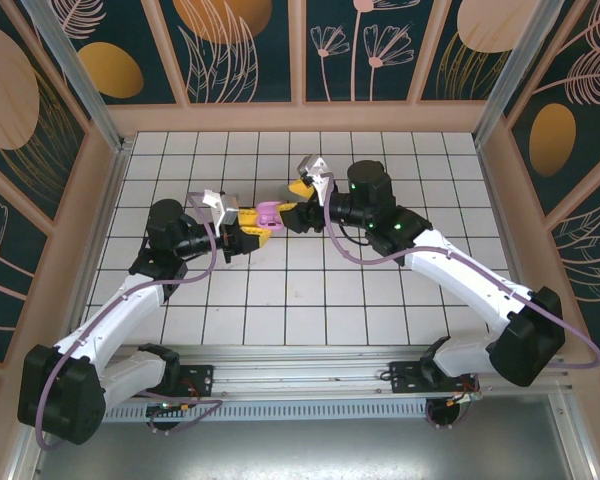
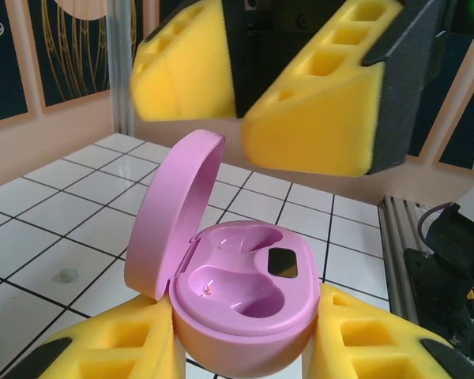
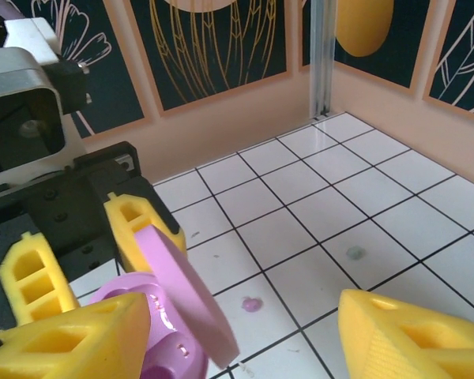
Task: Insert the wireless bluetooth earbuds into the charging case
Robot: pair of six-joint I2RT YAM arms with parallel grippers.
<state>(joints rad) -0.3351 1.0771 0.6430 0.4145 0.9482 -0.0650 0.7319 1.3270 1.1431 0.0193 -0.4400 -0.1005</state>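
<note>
As the wireless bluetooth earbuds are no more than tiny beads, they are judged to be very light, hard and smooth, and likely to skid or flick away on the glazed tiles if pinched off-centre. One pink-purple earbud (image 3: 251, 303) is seen lying on the white tiled floor (image 3: 300, 197) just beyond the edge of the open lid. A pale mint earbud (image 3: 353, 253) lies on a tile further off, and neither is touched by anything. A mint speck (image 2: 63, 275), probably a bead of the same kind, is seen on the floor to the left of the case in the left wrist view.

A hold is best taken square across the body of a bead, with the fingertips brought down on either side and shut gently. Which way either bead points cannot be told — each shows as a small rounded blot, and no long axis can be made out.

The pink charging case (image 2: 237, 300) is clamped by its sides between the yellow fingers of the left gripper (image 2: 249, 351). Its lid (image 2: 174, 213) is swung up and back, and its two hollows face upward, both empty. The right gripper (image 3: 245, 316) is part open with nothing gripped between its fingers, just above and beside the case. The case is judged stiff, and the side grip leaves the hollows free — a bead could be lowered in from above.
</note>
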